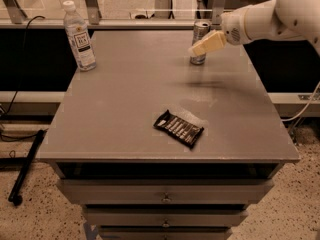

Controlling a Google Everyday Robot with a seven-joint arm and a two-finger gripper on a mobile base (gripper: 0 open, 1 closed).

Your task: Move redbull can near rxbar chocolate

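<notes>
The redbull can [199, 33], slim and silver, stands upright near the back of the grey table [125, 89], right of the middle. The rxbar chocolate [179, 128], a flat black wrapper with white lettering, lies near the table's front edge, right of the middle. My gripper [200, 49] reaches in from the right on a white arm [270, 16]. Its cream fingers overlap the can's lower front in this view. I cannot tell if it touches the can.
A clear plastic bottle [78, 36] with a white cap stands at the table's far left corner. Drawers [165, 196] sit under the tabletop. A black pole [25, 166] lies on the floor at the left. A cable [305, 106] hangs at the right.
</notes>
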